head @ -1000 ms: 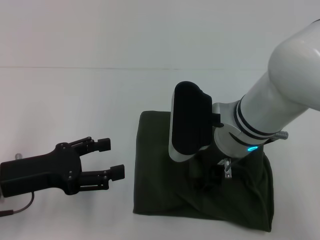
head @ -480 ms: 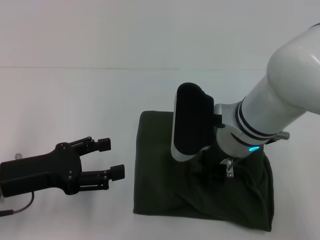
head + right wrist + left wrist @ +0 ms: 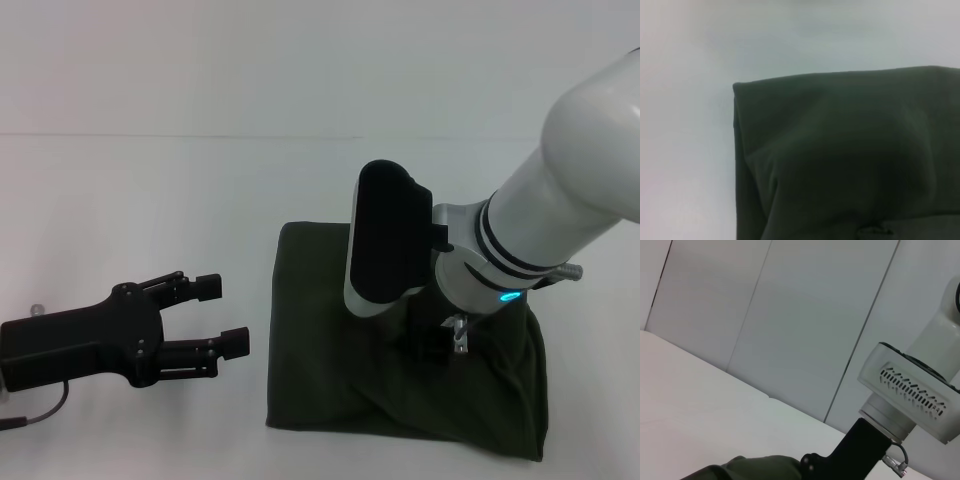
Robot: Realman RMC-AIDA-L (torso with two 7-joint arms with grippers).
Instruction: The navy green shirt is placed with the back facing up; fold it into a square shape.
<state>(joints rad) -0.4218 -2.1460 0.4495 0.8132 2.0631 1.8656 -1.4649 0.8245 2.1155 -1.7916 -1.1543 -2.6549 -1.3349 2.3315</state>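
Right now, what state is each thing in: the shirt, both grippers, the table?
navy green shirt: folded into a rough square, lying on the table, near edge rumpled.
right gripper: down over the shirt, fingers hidden.
left gripper: open, empty, beside the shirt.
table: white, bearing the shirt.

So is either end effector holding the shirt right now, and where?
Left end effector is open beside the shirt, holding nothing. Right end effector sits over the shirt's middle; whether it grips the cloth cannot be told.
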